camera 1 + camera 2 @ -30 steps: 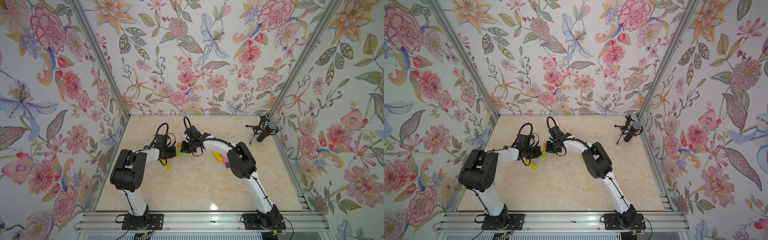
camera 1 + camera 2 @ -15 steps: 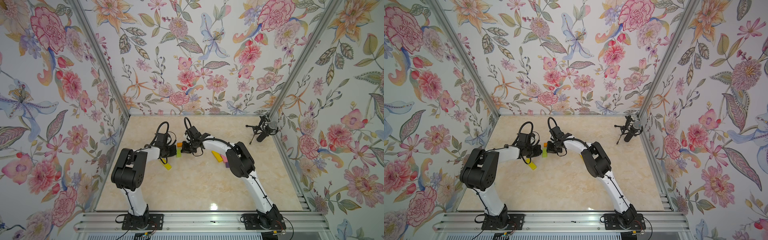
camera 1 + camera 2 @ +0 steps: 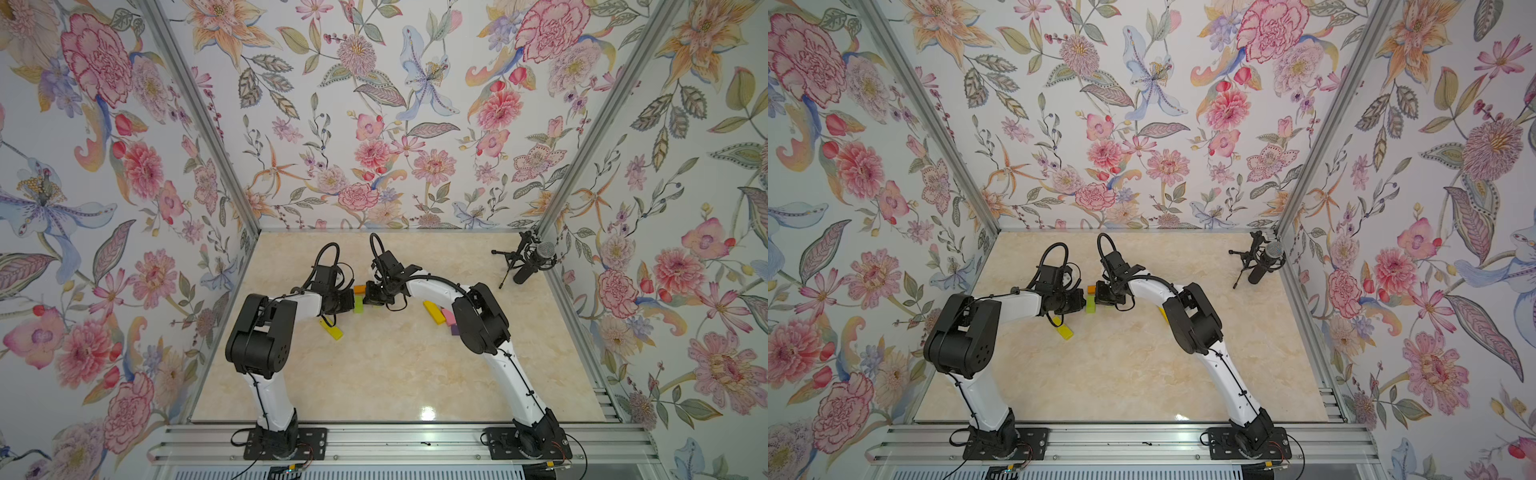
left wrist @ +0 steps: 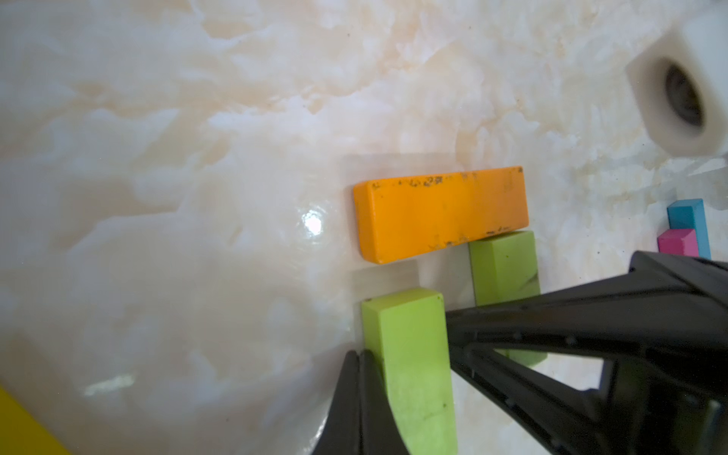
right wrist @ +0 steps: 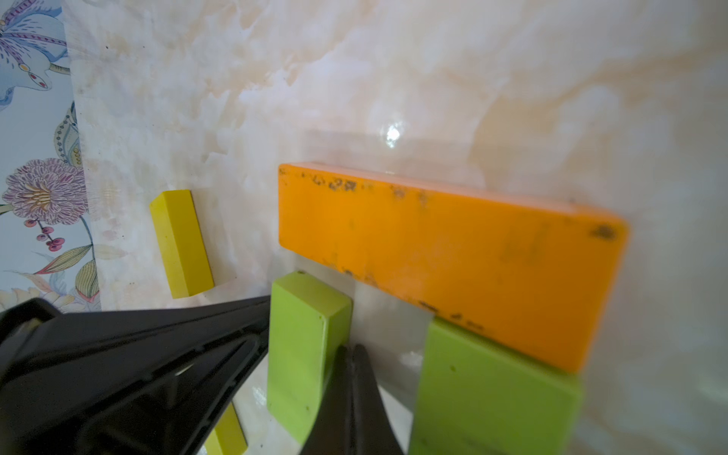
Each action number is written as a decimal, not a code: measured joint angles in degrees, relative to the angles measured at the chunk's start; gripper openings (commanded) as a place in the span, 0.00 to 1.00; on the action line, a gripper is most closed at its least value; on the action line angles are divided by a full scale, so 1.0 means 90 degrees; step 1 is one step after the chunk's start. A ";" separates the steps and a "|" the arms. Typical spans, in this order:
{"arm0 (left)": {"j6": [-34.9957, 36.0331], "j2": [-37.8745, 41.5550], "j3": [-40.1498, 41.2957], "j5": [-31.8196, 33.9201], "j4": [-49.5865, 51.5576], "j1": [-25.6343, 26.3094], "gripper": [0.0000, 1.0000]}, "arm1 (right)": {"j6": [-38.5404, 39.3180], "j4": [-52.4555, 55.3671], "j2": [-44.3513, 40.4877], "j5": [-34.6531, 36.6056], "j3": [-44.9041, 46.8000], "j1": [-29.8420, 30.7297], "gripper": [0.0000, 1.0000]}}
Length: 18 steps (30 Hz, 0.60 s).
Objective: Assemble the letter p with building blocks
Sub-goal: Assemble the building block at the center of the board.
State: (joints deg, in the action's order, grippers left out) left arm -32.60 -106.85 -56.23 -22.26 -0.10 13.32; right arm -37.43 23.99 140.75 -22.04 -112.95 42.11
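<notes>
Left hand: the left hand (image 4: 358,366) is pressed together with nothing pinched, its tip laid against one long side of a lime-green rectangular block (image 4: 409,354).
Right hand: the right hand (image 5: 351,366), also pressed shut, is set against the opposite side, apparently so the piece is squared between the two.
Letter: a chipped orange rectangular block (image 4: 441,214) is laid as the top bar and touched at one end by a second lime-green block (image 4: 504,268). A gap is left before the steered block.
Spare: a yellow rectangular block (image 5: 181,244) is left near on the marble-patterned surface (image 5: 394,78).
</notes>
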 measured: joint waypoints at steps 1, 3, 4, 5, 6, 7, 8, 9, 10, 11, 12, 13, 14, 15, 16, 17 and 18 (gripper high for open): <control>0.0000 -0.0007 -0.0010 0.0000 0.0000 0.0000 0.00 | 0.0000 0.0005 0.0005 0.0000 -0.0012 0.0000 0.00; 0.0000 -0.0017 -0.0019 0.0000 0.0000 0.0000 0.00 | -0.0002 0.0027 0.0019 -0.0002 -0.0041 -0.0015 0.00; 0.0000 -0.0022 -0.0024 -0.0002 -0.0002 0.0000 0.00 | -0.0005 0.0029 0.0029 -0.0005 -0.0051 -0.0017 0.00; 0.0000 -0.0027 -0.0034 -0.0002 0.0000 0.0000 0.00 | -0.0012 0.0029 0.0041 -0.0002 -0.0073 -0.0022 0.00; 0.0000 -0.0034 -0.0039 -0.0002 -0.0002 0.0000 0.00 | -0.0015 0.0032 0.0044 -0.0002 -0.0085 -0.0024 0.00; 0.0000 -0.0049 -0.0063 0.0000 0.0000 0.0000 0.00 | -0.0017 0.0036 0.0056 -0.0002 -0.0100 -0.0024 0.00; 0.0000 -0.0061 -0.0083 0.0000 0.0000 0.0002 0.00 | -0.0017 0.0041 0.0063 0.0000 -0.0114 -0.0029 0.00; 0.0000 -0.0070 -0.0095 0.0005 0.0000 0.0005 0.00 | -0.0017 0.0044 0.0066 0.0000 -0.0119 -0.0034 0.00; 0.0000 -0.0078 -0.0100 0.0002 0.0000 0.0005 0.00 | -0.0017 0.0046 0.0066 -0.0002 -0.0119 -0.0036 0.00; 0.0000 -0.0078 -0.0104 0.0002 0.0002 0.0005 0.00 | -0.0017 0.0046 0.0066 -0.0002 -0.0119 -0.0039 0.00; 0.0000 -0.0083 -0.0104 0.0002 0.0000 0.0005 0.00 | -0.0017 0.0049 0.0066 -0.0002 -0.0119 -0.0041 0.00; 0.0000 -0.0083 -0.0109 0.0002 0.0002 0.0005 0.00 | -0.0017 0.0046 0.0066 -0.0002 -0.0119 -0.0041 0.00; 0.0002 -0.0085 -0.0109 0.0000 0.0002 0.0005 0.00 | -0.0017 0.0049 0.0066 -0.0002 -0.0121 -0.0041 0.00; 0.0000 -0.0087 -0.0114 0.0002 0.0002 0.0005 0.00 | -0.0017 0.0049 0.0066 0.0000 -0.0121 -0.0041 0.00; 0.0002 -0.0095 -0.0124 0.0002 0.0007 0.0005 0.00 | -0.0017 0.0049 0.0066 0.0000 -0.0124 -0.0041 0.00; 0.0000 -0.0102 -0.0134 0.0002 0.0012 0.0005 0.00 | -0.0017 0.0049 0.0066 0.0000 -0.0126 -0.0041 0.00; 0.0002 -0.0104 -0.0136 0.0002 0.0007 0.0005 0.00 | -0.0017 0.0051 0.0068 0.0000 -0.0129 -0.0041 0.00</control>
State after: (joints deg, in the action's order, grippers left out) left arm -32.58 -107.79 -57.45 -22.24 -0.03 13.37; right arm -37.58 24.45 141.36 -22.04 -114.10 41.74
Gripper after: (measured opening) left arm 0.048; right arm 0.047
